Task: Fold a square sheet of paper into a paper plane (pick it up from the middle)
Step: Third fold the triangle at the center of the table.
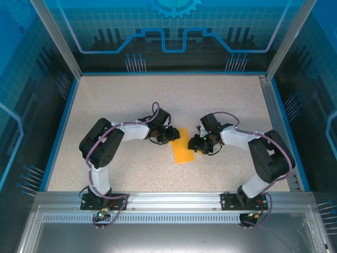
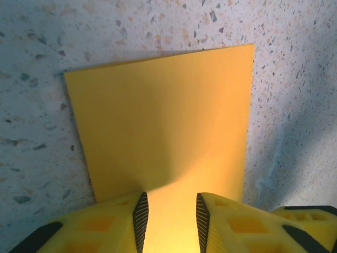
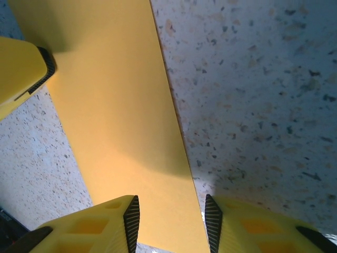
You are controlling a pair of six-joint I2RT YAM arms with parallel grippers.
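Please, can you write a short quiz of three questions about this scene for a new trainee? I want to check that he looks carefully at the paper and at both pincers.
1. True or false: the orange paper is crumpled into a ball.
2. The paper lies: A) between the left pincer and the right pincer; B) left of both; C) right of both.
3. Fill in: in each wrist view, the pincer's jaws stand ____, with paper seen in the gap.
Key: 1 false, it lies flat; 2 A; 3 apart.
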